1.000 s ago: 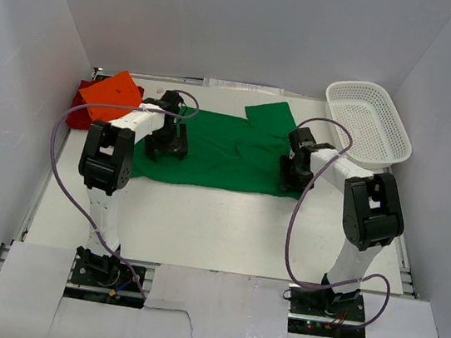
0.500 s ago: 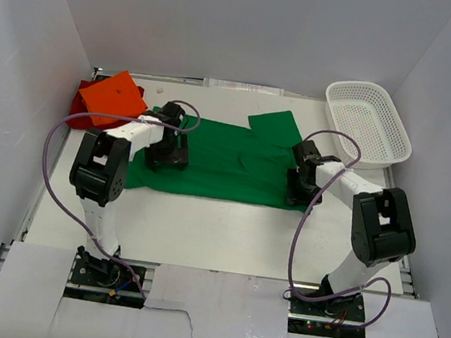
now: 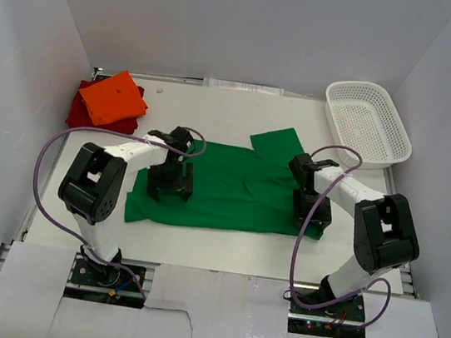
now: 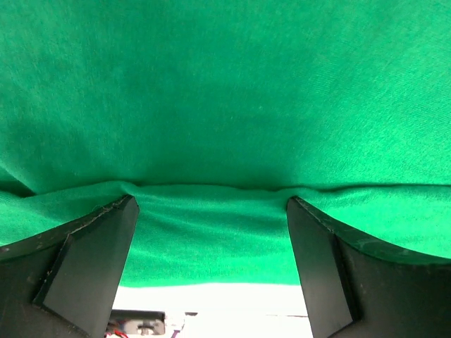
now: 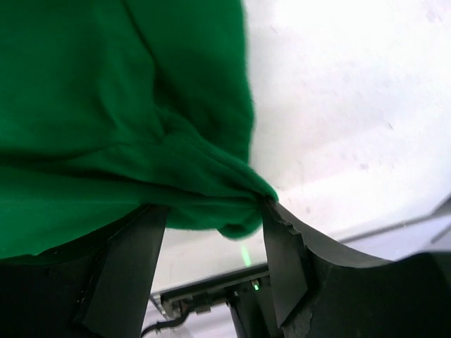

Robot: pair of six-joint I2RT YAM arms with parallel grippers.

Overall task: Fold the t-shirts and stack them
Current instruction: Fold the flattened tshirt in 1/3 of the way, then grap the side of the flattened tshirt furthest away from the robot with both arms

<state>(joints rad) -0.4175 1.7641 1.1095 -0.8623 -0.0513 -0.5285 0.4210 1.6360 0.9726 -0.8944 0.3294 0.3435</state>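
You're at the spreading step: the green t-shirt (image 3: 224, 181) lies flat at the table's centre, with the left gripper (image 3: 169, 191) wide open over its 9 o'clock end and the right gripper (image 3: 309, 212) parted around its 3 o'clock hem, so next you should probably pinch an edge and fold.

The left arm (image 3: 123, 152) bends low left of centre, the left gripper (image 3: 171, 197) tipped down with jaws spread wide. The right arm (image 3: 348, 190) mirrors it right of centre, the right gripper (image 3: 309, 220) down too, jaws partly apart.
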